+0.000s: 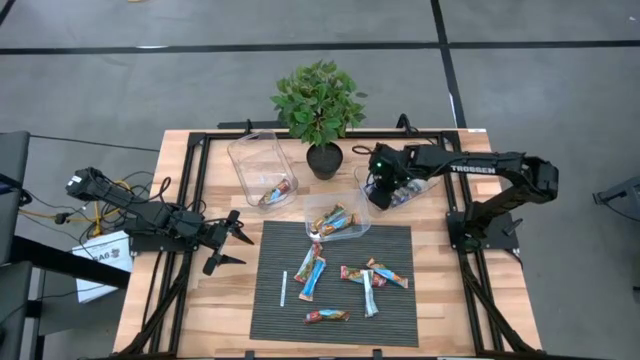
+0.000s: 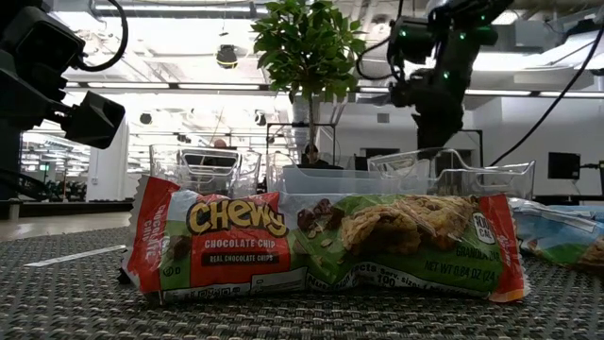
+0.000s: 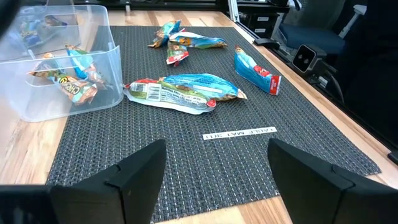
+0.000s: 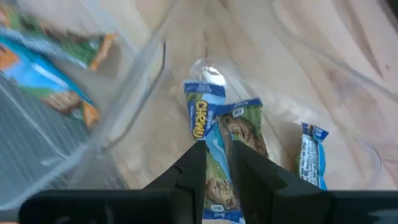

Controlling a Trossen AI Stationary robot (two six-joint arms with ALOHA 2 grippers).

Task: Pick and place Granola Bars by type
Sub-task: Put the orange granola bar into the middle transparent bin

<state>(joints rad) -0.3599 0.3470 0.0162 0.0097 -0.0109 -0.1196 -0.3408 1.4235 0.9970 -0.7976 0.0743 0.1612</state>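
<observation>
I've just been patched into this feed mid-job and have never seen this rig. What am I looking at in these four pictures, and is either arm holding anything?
Two dark robot arms work at a wooden table. The overhead picture shows everything: a dark mat with loose granola bars, three clear bins and a potted plant. The table-level picture looks across the mat past a red-and-green Chewy bar. The other two pictures come from cameras on the wrists. The left gripper sits open at the mat's left edge, empty. The right gripper is over the right-hand bin, fingers nearly closed around a blue-and-green bar; whether it actually grips it I cannot tell.
</observation>
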